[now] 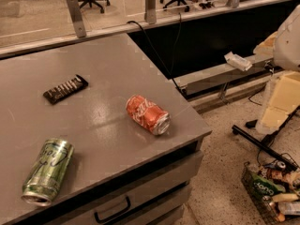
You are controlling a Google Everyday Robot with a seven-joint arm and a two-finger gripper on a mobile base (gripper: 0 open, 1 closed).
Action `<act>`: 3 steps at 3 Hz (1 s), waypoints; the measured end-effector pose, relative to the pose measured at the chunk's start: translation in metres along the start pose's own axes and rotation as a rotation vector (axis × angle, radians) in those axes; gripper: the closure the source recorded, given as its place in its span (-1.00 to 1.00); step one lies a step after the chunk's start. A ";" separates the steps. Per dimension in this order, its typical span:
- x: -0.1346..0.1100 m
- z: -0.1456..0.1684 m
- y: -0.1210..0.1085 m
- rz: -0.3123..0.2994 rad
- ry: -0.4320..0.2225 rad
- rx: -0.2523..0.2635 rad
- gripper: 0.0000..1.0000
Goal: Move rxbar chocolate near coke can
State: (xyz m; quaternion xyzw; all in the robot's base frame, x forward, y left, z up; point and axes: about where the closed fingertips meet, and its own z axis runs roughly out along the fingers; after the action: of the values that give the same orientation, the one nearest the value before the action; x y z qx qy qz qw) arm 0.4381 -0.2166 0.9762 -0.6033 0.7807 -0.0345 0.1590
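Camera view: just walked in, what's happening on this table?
Nothing is being handled right now. The flat black rxbar chocolate with white lettering lies untouched toward the back left of the grey table. The red-orange coke can lies on its side near the right front corner, clearly apart from the bar. A green soda can lies on its side at the front left. The claw is open at the right edge, so the move has not yet been made.

Gripper partly seen, open at right edge; white arm (287,36) cut off there; basket (245,178) cropped.
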 end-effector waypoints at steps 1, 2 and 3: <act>0.000 0.000 0.000 0.000 0.000 0.000 -1.00; -0.006 -0.001 -0.014 -0.013 -0.023 0.020 -1.00; -0.021 -0.003 -0.044 -0.063 -0.066 0.061 -1.00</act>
State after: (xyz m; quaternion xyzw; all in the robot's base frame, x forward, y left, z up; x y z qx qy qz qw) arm 0.4831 -0.2088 0.9947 -0.6231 0.7544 -0.0432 0.2018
